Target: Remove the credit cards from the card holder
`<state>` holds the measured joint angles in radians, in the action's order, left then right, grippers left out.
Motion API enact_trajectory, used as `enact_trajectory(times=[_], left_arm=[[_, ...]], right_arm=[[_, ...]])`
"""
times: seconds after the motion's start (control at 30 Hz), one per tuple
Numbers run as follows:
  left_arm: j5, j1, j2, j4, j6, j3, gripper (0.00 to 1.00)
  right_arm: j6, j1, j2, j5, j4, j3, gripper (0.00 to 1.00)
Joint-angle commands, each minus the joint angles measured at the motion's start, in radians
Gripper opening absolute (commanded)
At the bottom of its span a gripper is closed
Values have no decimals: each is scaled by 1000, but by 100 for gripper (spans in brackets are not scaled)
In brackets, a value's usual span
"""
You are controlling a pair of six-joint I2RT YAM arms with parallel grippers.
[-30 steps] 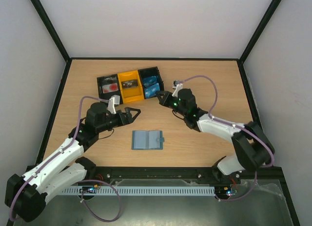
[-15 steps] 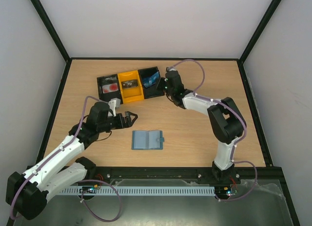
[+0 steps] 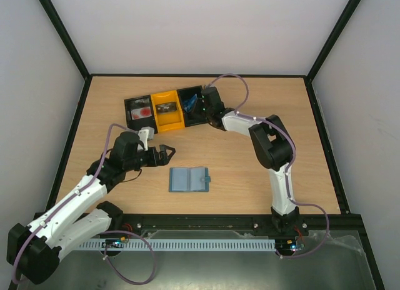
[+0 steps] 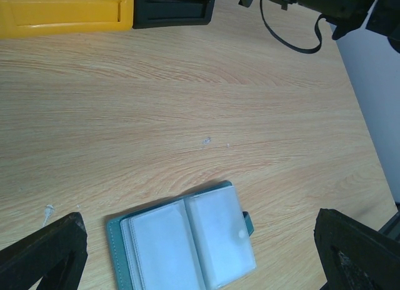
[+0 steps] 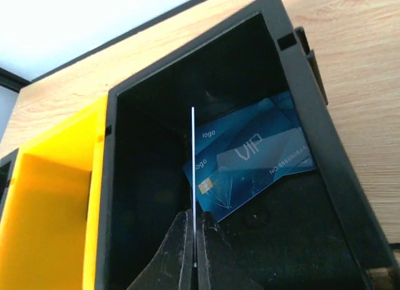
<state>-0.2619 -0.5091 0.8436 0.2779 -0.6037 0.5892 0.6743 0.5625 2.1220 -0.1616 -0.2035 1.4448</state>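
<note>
The grey-blue card holder (image 3: 189,179) lies open on the table, and the clear sleeves that show in the left wrist view (image 4: 187,240) look empty. My left gripper (image 3: 165,154) is open and empty, a short way left of and behind the holder; its fingertips (image 4: 44,252) frame the holder. My right gripper (image 3: 201,106) is over the right black compartment of the tray. It is shut on a thin card (image 5: 194,171) that I see edge-on and upright. Blue credit cards (image 5: 250,165) with white "VIP" print lie flat in that compartment.
The black-and-yellow three-compartment tray (image 3: 127,102) stands at the back of the table; its left and yellow middle compartments also hold cards. The tray's wall (image 5: 300,102) rises on each side of my right gripper. Black frame rails border the table.
My right gripper has swung left and back from beside the tray to over its right compartment, with the card in it. My left gripper has drawn back slightly. The holder has not moved.
</note>
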Motion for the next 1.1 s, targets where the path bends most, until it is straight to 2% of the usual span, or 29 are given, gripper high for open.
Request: enact_trajectory(times=[0.0, 0.33, 0.67, 1.07], left_arm=[[-19, 7, -8, 4, 12, 6, 100], [-30, 7, -8, 0, 10, 2, 100], [-32, 7, 14, 12, -10, -1, 100], [-73, 7, 94, 28, -43, -12, 100]], right_arm=[[-4, -4, 48, -8, 43, 72, 2], [-7, -5, 139, 8, 72, 172, 4], [-14, -13, 148, 39, 117, 204, 22], [-94, -19, 33, 118, 254, 225, 47]])
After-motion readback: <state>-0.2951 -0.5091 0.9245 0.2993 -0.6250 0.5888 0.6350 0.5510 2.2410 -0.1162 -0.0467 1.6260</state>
